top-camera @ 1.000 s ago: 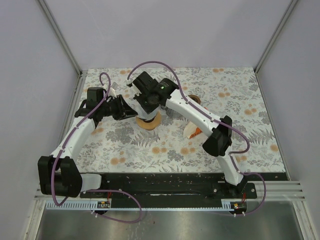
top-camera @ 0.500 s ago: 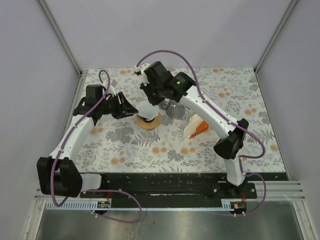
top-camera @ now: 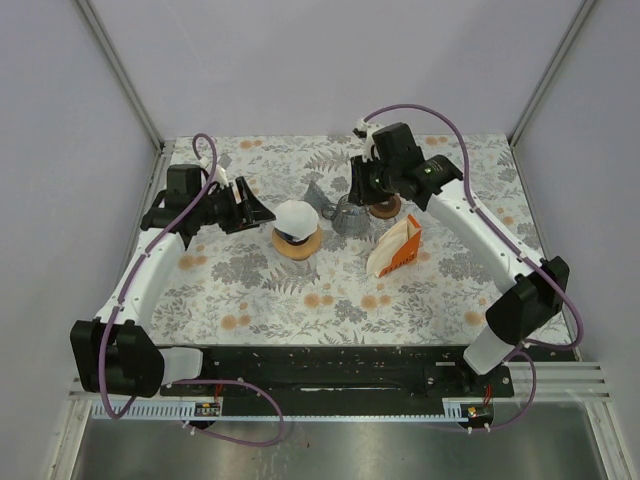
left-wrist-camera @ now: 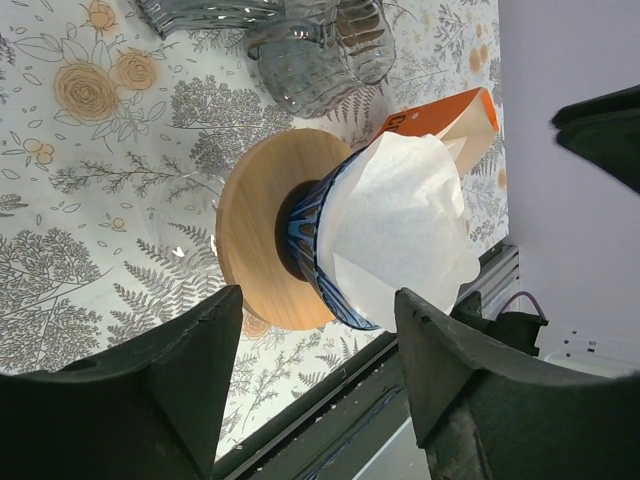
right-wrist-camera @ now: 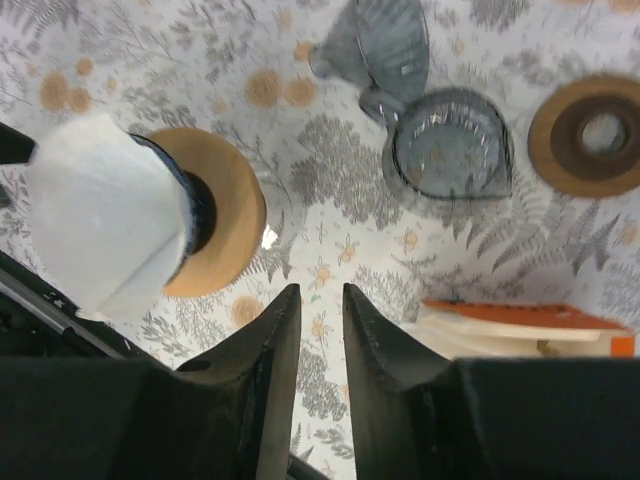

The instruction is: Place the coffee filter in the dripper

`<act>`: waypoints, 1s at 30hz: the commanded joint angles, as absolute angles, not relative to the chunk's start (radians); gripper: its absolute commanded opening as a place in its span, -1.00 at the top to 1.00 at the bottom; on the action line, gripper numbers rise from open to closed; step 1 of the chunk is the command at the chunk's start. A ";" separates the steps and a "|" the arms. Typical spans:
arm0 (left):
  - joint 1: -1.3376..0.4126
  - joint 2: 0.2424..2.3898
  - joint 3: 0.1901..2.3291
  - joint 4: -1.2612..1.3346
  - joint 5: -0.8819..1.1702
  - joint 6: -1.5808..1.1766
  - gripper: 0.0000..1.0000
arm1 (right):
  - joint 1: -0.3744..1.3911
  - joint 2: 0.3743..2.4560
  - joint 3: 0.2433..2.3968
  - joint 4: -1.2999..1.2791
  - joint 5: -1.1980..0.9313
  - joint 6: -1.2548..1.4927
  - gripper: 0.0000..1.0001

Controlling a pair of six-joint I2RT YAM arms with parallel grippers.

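Both arms hold nothing, the left gripper (top-camera: 256, 212) spread wide, the right gripper (right-wrist-camera: 320, 292) narrowly parted; the coffee filter (top-camera: 294, 215) sits in the dripper (left-wrist-camera: 308, 225), so withdrawing looks next.

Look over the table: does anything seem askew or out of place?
The glass dripper lies tipped on its side beside the glass jug. The paper filter sticks well out of the blue dripper, not pressed in.

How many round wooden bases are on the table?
2. One wooden base sits under the blue dripper holding the white filter; the other wooden base, topped by a dark ring, lies by the glass server. More may be hidden.
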State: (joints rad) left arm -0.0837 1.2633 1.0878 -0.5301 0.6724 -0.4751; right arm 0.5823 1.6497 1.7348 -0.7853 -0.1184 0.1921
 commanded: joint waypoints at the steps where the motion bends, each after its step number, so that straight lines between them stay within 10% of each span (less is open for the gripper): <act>1: -0.069 1.230 1.137 -0.522 0.647 -0.454 -0.34 | 0.572 1.621 1.585 -0.675 -0.205 0.273 0.50; 9: -0.002 1.204 1.161 -0.552 0.618 -0.416 -0.50 | 0.571 1.649 1.318 -0.426 -0.402 0.467 1.00; 30: 0.152 1.187 1.158 -0.554 0.686 -0.420 -0.57 | 0.614 1.882 1.209 -0.011 -0.434 0.753 1.00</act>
State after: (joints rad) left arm 0.1390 1.2179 1.1179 -0.5823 0.6495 -0.4229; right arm 0.6064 1.8637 1.2095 -0.1337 -0.4080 0.6685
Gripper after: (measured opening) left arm 0.778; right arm 0.017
